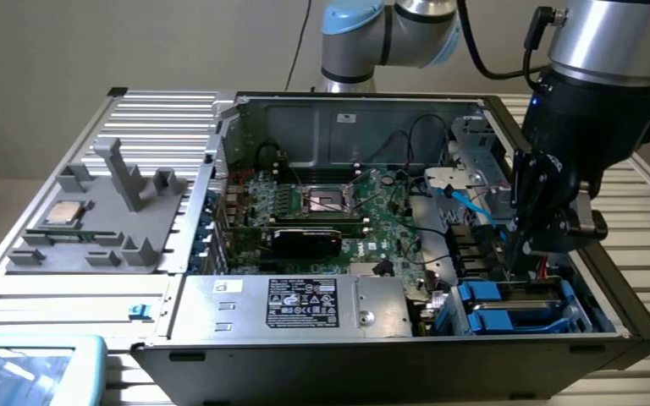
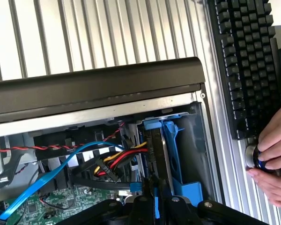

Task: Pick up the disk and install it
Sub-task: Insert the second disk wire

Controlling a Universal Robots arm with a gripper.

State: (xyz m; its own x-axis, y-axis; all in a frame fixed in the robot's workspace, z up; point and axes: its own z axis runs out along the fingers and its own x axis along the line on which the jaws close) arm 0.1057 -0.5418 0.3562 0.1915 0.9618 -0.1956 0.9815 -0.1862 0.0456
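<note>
One gripper [image 1: 525,245] reaches down into the open computer case [image 1: 630,313] at the exterior view's right, its fingers pinched on the edge of the disk [image 2: 158,154]. The disk stands on edge in its blue carrier [image 2: 174,159], partway inside the drive bay by the case wall. A person's hand [image 2: 274,166] rests beside a keyboard [image 2: 246,61] on the table [image 2: 107,33].

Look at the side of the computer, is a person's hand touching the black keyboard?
No, the person's hand holds a small round knob beside the keyboard, not on its keys.
</note>
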